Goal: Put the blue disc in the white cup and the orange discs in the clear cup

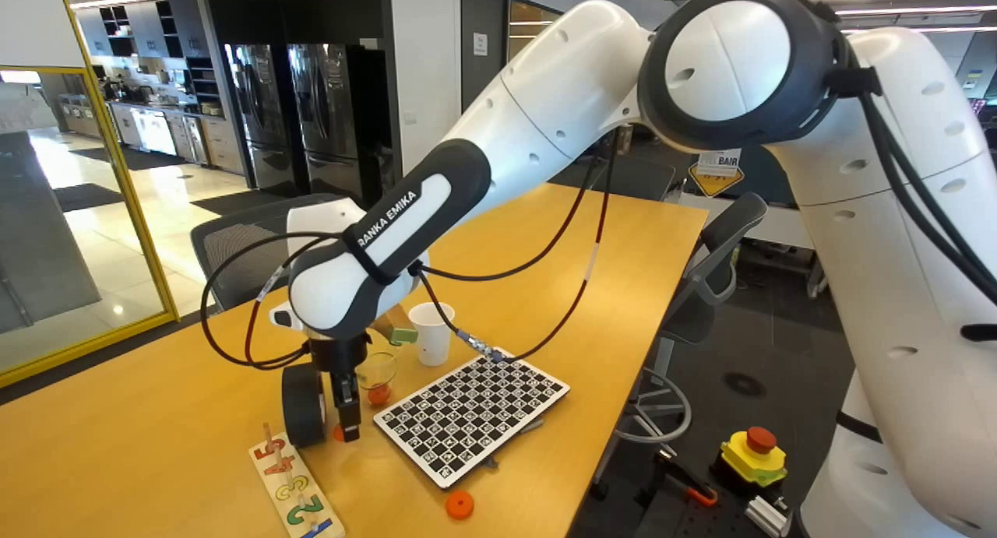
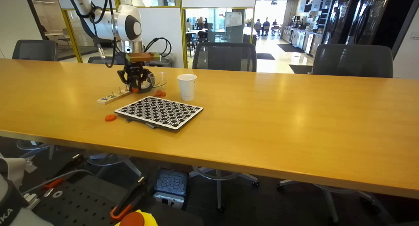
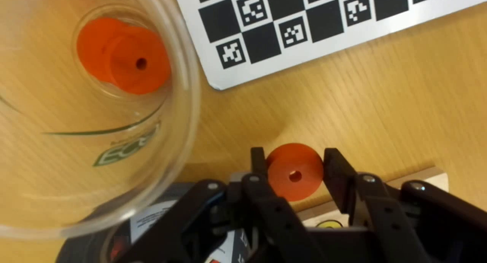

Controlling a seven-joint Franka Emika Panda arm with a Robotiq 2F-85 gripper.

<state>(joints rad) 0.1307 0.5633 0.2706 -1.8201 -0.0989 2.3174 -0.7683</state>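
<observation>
my gripper (image 3: 293, 156) pinches an orange disc (image 3: 295, 172) near the clear cup (image 3: 127, 149): likely light, hard, best held by its edges

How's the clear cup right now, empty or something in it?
Not empty: in the wrist view, orange discs lie overlapping at the bottom of the clear cup.

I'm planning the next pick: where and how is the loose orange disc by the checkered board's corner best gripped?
I'd pinch the loose orange disc across opposite sides of its round rim, coming straight down: it lies flat on the table, rim exposed. I'd keep the pinch off the side facing the checkered board, whose corner sits close.
</observation>
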